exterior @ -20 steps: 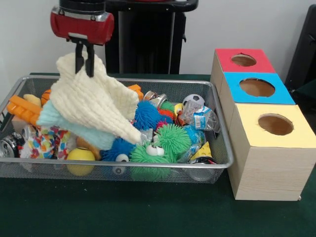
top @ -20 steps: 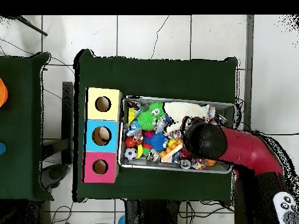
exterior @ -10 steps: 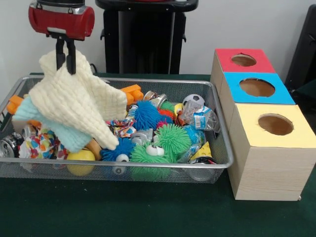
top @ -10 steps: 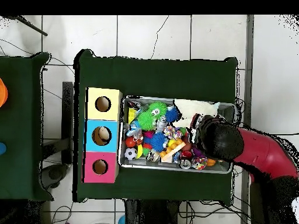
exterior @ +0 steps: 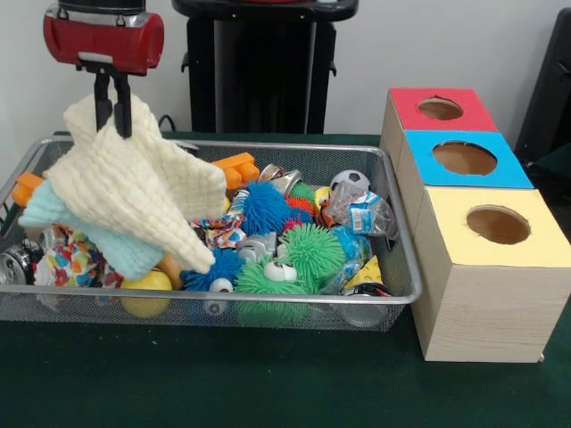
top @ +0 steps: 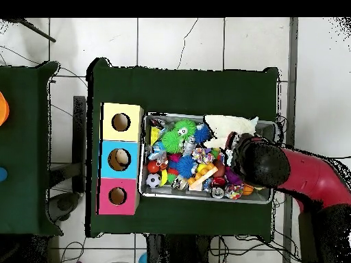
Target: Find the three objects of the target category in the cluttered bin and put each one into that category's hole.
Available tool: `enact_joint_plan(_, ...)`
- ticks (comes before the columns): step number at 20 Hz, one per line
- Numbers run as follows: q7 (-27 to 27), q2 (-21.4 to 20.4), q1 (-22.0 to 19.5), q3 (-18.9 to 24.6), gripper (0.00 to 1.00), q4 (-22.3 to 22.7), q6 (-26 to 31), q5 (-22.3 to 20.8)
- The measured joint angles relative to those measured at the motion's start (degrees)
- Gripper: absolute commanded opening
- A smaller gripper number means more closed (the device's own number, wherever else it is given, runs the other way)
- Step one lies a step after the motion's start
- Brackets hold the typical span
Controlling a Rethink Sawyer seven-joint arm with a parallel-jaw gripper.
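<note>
While clamped in the jaws, cream cloth [exterior: 134, 192], long axis slanting down-right over bin [exterior: 393, 267].

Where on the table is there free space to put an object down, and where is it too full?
Free: the green cloth strip in front of the wire bin and the yellow box. Crowded: the bin, packed with toys, where the gripper holds the cream cloth over its end opposite the boxes.
</note>
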Motion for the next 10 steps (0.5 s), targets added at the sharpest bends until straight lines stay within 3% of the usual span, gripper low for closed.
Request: enact_joint_plan(10,0.0,0.6,-4.9,4.7,0.00,0.0,0.0,-3.0)
